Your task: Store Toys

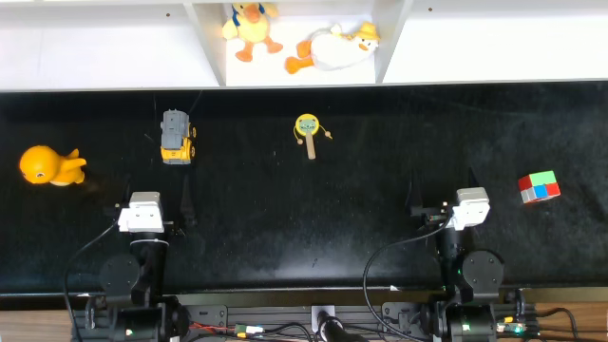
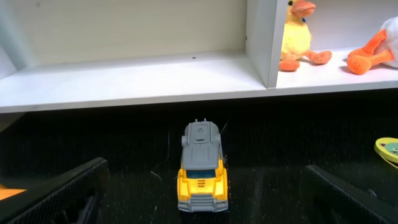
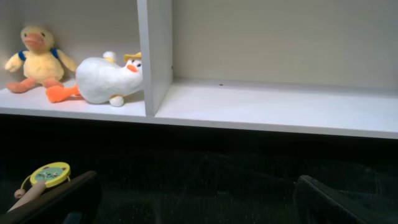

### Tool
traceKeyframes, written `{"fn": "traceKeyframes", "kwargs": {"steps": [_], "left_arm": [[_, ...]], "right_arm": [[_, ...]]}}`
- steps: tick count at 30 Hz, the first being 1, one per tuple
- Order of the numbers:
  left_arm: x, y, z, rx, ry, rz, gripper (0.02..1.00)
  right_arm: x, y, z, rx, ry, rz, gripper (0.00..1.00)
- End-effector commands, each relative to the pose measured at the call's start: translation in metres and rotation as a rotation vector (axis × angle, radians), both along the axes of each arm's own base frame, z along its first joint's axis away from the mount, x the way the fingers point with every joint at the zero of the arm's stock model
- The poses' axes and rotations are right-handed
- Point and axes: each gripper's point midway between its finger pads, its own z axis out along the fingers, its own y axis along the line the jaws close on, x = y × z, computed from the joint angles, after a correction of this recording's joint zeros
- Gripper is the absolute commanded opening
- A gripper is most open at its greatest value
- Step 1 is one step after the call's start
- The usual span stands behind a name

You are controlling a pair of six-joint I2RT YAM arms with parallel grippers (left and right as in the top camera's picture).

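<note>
my left hand (image 1: 155, 201) is raised at the near edge of the tabletop (image 1: 285, 228), fingers spread wide with nothing between them, aimed at the toy truck (image 2: 202, 168) that stands ahead of it, well apart from the fingers. my right hand (image 3: 196, 200) is parked the same way on its own side, fingers apart and empty, facing the white shelf (image 3: 280, 106)

by my reckoning the job is partly done: a yellow plush duck (image 1: 251, 27) and a white plush duck (image 1: 332, 47) already lie side by side in the shelf's middle bay. four toys are left out on the tabletop: the truck, an orange duck (image 1: 50, 165) far out to the left, a small rattle drum (image 1: 308, 130) near the middle, and a colour cube (image 1: 539, 187) out to the right. the bays on either side of the plush pair look free, so i'd judge there is room for all of them

the tabletop is a black mat with a faint sheen, and the shelf runs along its far edge, with cables bunched at the arm bases
</note>
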Motion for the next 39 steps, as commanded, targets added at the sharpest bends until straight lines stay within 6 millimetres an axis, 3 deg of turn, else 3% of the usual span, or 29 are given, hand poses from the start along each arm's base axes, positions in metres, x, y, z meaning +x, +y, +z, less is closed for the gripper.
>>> {"fn": "traceKeyframes", "kwargs": {"steps": [1,11,15,21,25,31,35,39], "left_arm": [[0.0,0.0,0.0,-0.005,-0.003,0.004,0.998],[0.0,0.001,0.001,-0.006,-0.005,0.007,0.998],[-0.003,-0.001,0.02,-0.169,0.001,0.008,0.998],[-0.011,0.0,0.038,-0.26,0.21,0.051,0.998],[-0.011,0.007,0.044,-0.214,0.377,0.076,0.996],[-0.005,0.009,0.06,-0.044,0.574,-0.04,0.996],[-0.002,0.025,0.066,0.026,0.636,-0.067,0.993],[-0.002,0.046,0.06,0.02,0.669,-0.05,0.993]], "right_arm": [[0.0,0.0,-0.003,0.004,-0.002,-0.003,0.996],[0.0,0.0,-0.003,0.004,-0.002,-0.003,0.993],[0.0,0.0,-0.003,0.004,-0.002,-0.003,0.996],[0.0,0.0,-0.003,0.004,-0.002,-0.003,0.996],[0.0,0.0,-0.003,0.004,-0.002,-0.003,0.993],[0.0,0.0,-0.003,0.004,-0.002,-0.003,0.996],[0.0,0.0,-0.003,0.004,-0.002,-0.003,0.996],[0.0,0.0,-0.003,0.004,-0.002,-0.003,0.993]]}}
